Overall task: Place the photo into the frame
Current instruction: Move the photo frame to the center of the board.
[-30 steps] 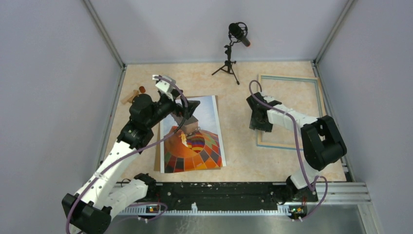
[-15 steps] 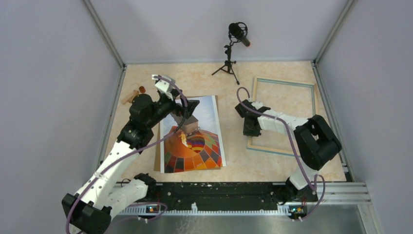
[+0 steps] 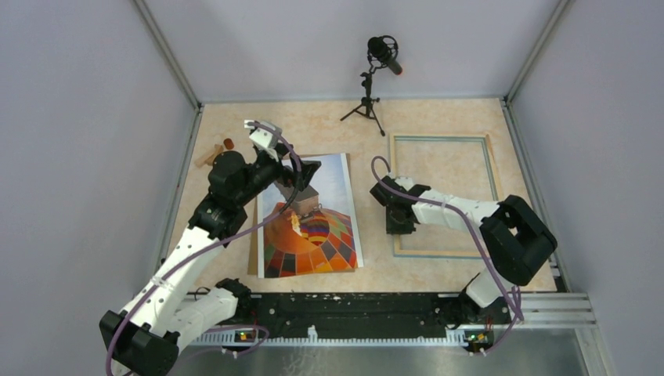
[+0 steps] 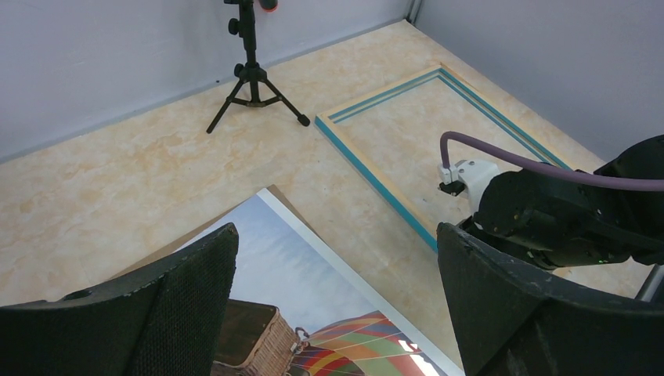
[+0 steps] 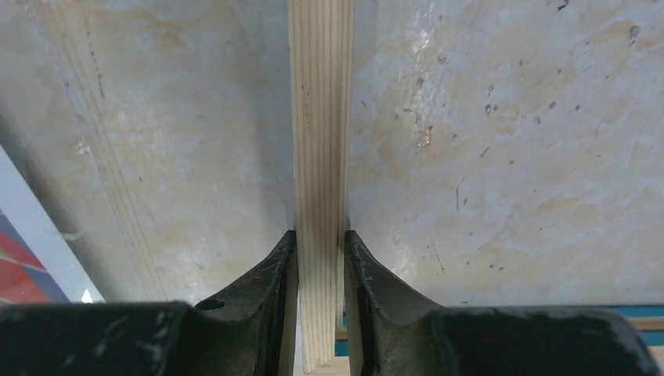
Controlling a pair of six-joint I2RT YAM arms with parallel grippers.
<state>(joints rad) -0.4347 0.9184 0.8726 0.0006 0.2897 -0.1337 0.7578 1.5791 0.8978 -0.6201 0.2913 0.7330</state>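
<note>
Only the right arm and the frame [image 3: 440, 138] have moved, the frame dragged closer and squared up. Leftmost, the left gripper [image 3: 304, 182] hovers spread wide over the photo [image 3: 309, 235], which lies face up, seemingly waiting to lift it. The right gripper [image 3: 398, 219] pinches the frame's wooden left rail, apparently for towing.

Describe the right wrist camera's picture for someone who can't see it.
Two black fingers pinch the light wooden edge of the frame from both sides. Beneath lies a marbled beige table, with a sliver of the photo at lower left.
</note>
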